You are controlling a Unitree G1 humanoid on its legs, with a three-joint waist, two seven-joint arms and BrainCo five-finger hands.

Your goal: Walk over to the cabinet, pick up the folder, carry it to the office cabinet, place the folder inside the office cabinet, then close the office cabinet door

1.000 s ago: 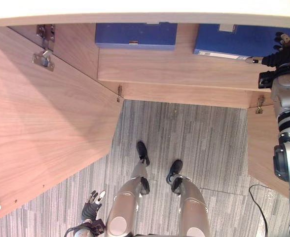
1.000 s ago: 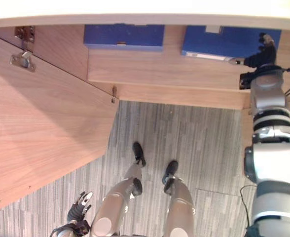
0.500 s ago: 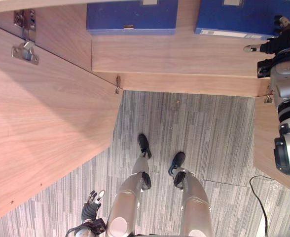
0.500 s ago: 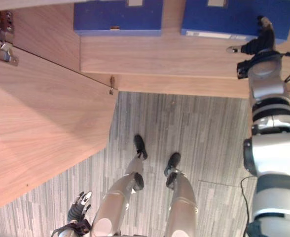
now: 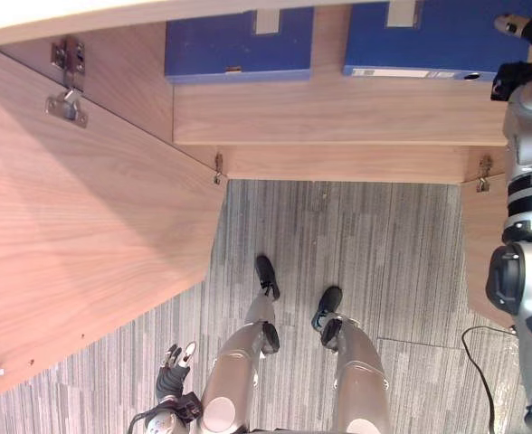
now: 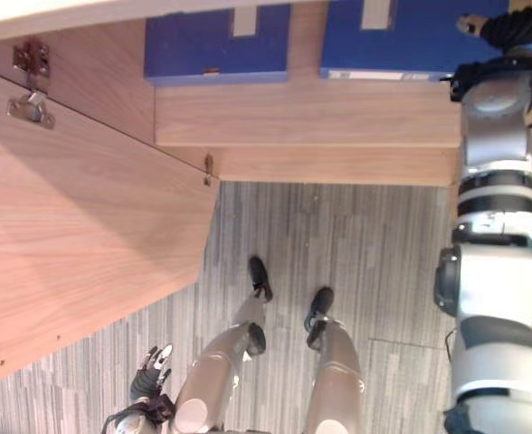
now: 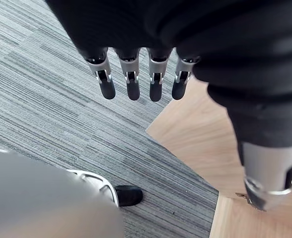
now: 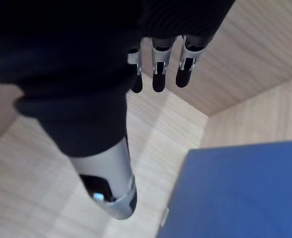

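Two blue folders lie flat on the shelf of the open wooden cabinet: one to the left [image 5: 239, 45] and one to the right [image 5: 420, 41]. My right hand [image 5: 527, 27] reaches into the cabinet just past the right folder's right edge. Its fingers [image 8: 158, 74] are straight and open, holding nothing, and the blue folder [image 8: 235, 193] lies apart from them beside the thumb. My left hand [image 5: 174, 380] hangs low by my side over the carpet, with its fingers [image 7: 131, 84] straight.
The cabinet's left door [image 5: 76, 235] stands swung wide open toward me, with metal hinges [image 5: 67, 95] near its top. The right door [image 5: 483, 262] is open too, beside my right arm. The bare shelf board [image 5: 329, 113] fronts the folders. Grey striped carpet [image 5: 338, 244] lies below.
My right hand has left the right folder's near corner and moved deeper into the cabinet, along the folder's right side. The camera has shifted a little. The left hand stays put.
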